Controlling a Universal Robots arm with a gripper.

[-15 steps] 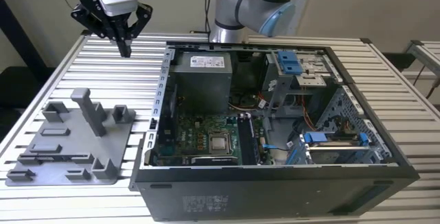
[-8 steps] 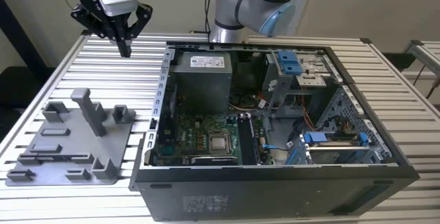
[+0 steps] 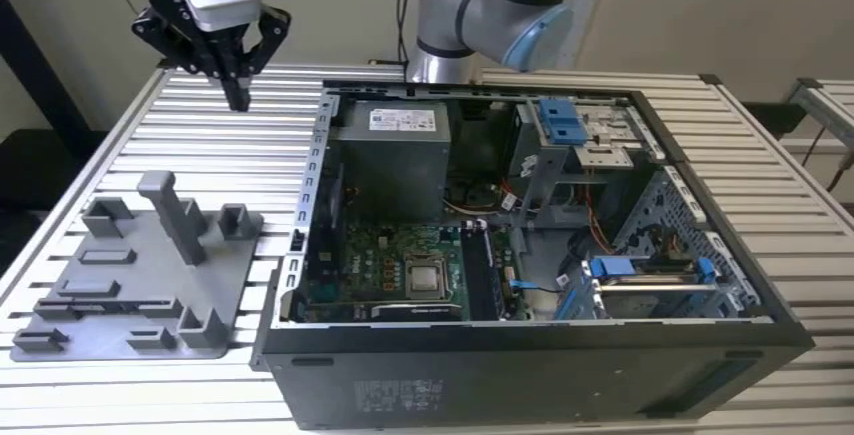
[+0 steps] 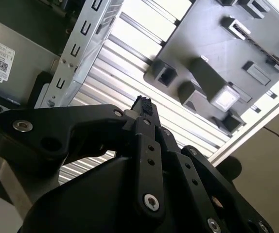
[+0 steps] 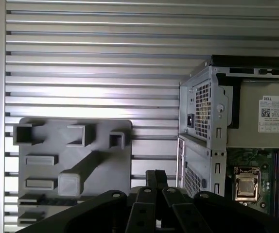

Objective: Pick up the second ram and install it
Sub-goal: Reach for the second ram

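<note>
As the exterior view shows, the gripper (image 3: 239, 95) hangs clenched and empty over bare table (image 3: 200, 145) slats, beyond the grey tray (image 3: 80, 345). The second ram (image 3: 110, 307), judged to be the dark strip on edge in a tray slot, lies well apart toward the near edge, long axis across the view. An upright post (image 3: 174, 217) stands between. In both wrist views the fingertips meet, the computer case (image 5: 202, 121) close alongside.

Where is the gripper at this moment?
At the exterior view's far left, the gripper hangs over the slatted table with its fingers together, beyond the grey tray and beside the open computer case's far corner.
</note>
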